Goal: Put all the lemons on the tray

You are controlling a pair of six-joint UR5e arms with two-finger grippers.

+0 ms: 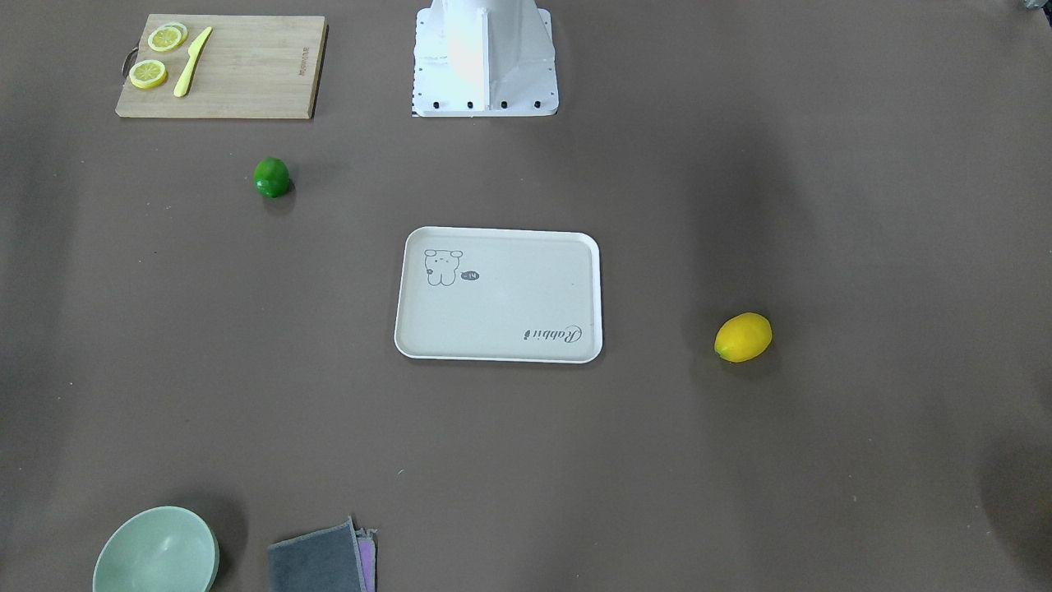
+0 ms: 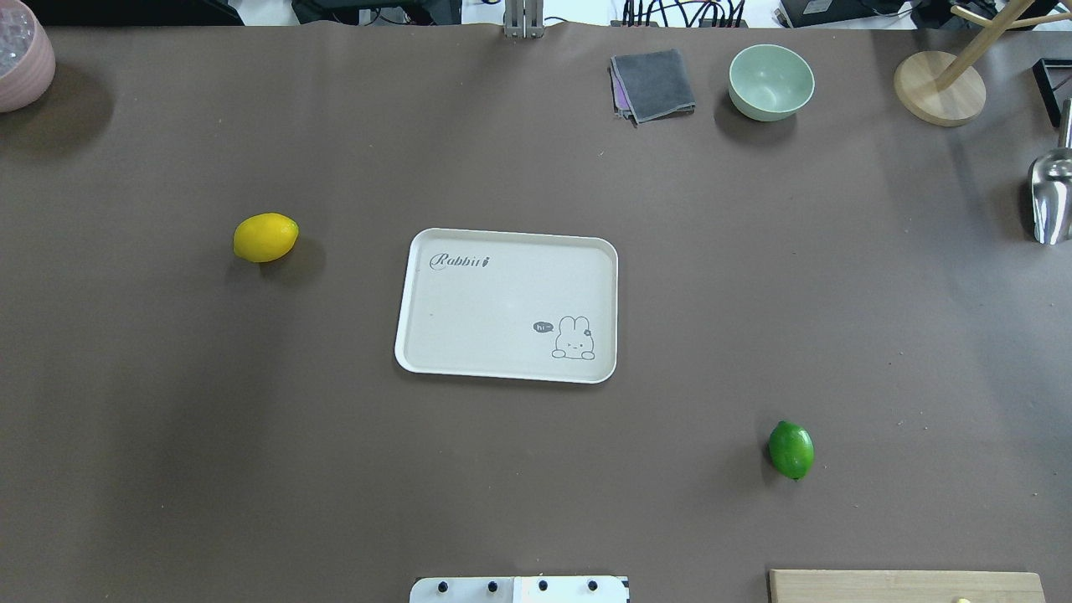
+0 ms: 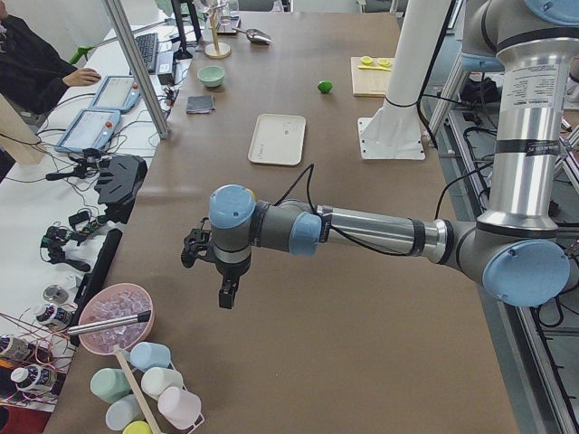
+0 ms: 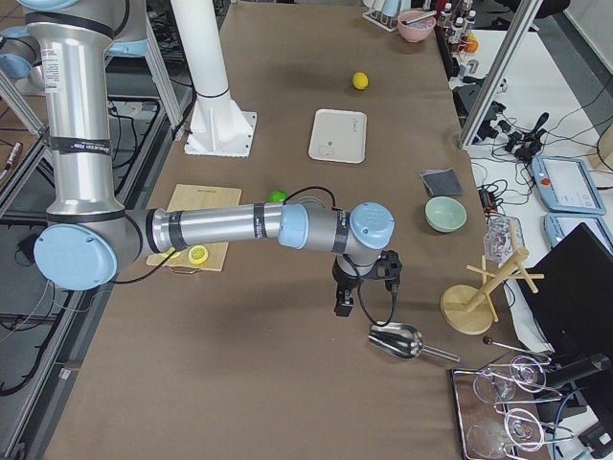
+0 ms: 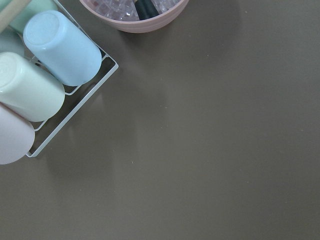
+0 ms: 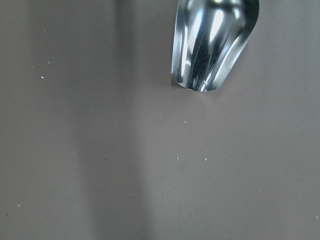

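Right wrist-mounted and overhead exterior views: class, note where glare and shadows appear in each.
Right wrist-mounted view: bright glare streaks on the shiny metal scoop; a soft dark band crosses the brown table. Overhead exterior view: the glossy yellow lemon and glossy green lemon each cast a soft shadow.

The left gripper and right gripper show only in side views, so the gap between their fingers is unreadable. The green lemon sits half hidden behind the right forearm. Beside the right fingers, the metal scoop is cropped. Near the left fingers, the pink bowl and cups are cropped too.
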